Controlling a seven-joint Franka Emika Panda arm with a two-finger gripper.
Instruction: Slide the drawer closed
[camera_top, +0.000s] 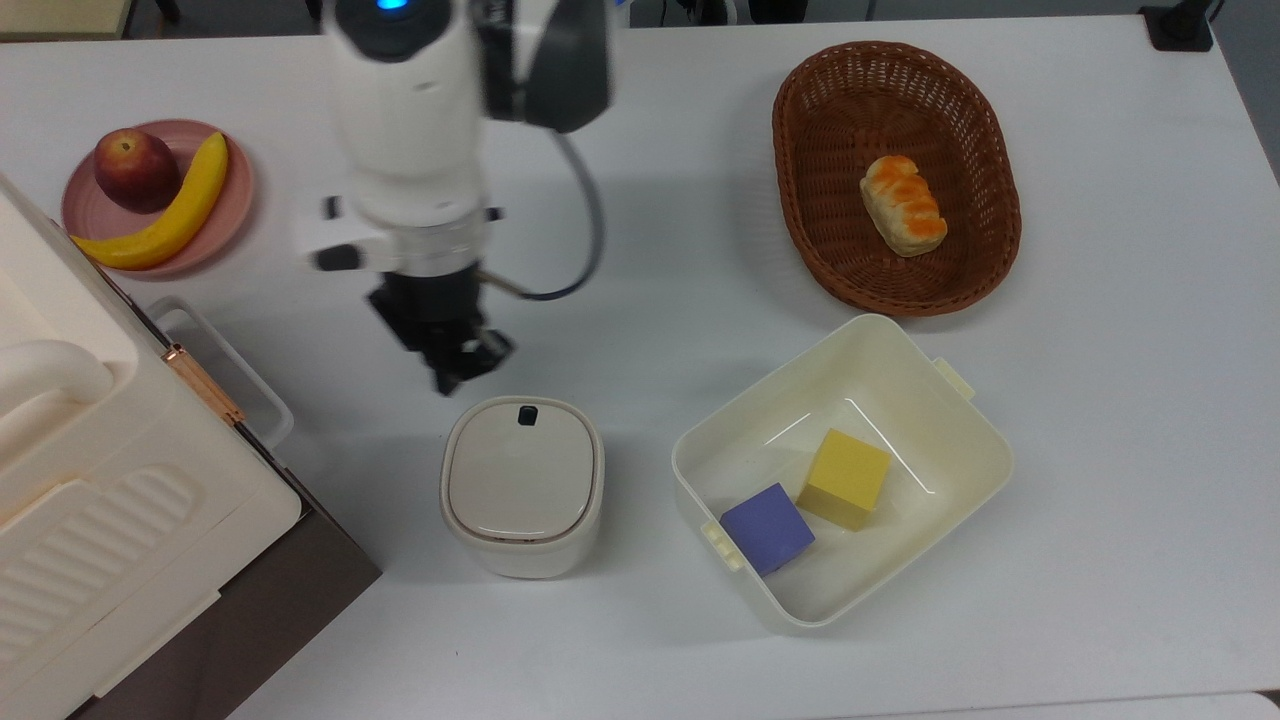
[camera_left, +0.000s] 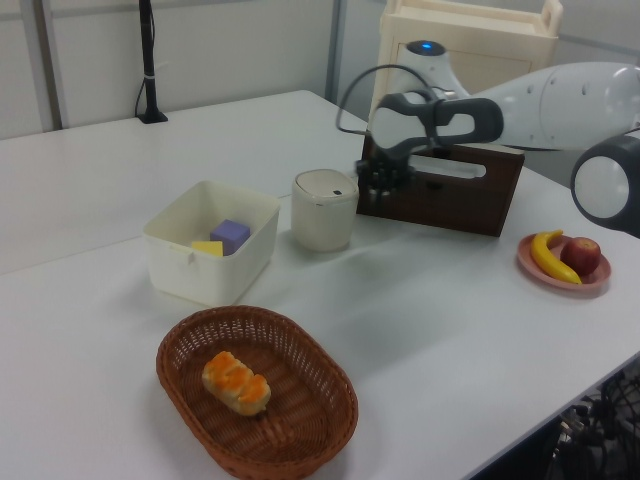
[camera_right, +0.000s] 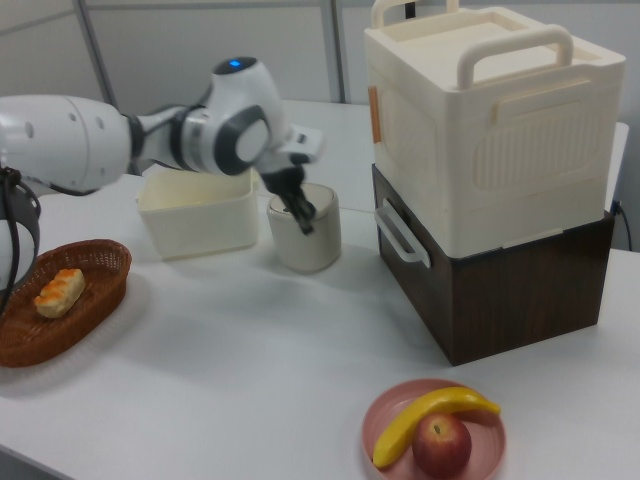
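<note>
One claw (camera_top: 462, 372), shut on nothing, hangs beside the canister (camera_top: 522, 486), well apart from the drawer (camera_right: 500, 285), which sits shut under the box at the top view's left
</note>
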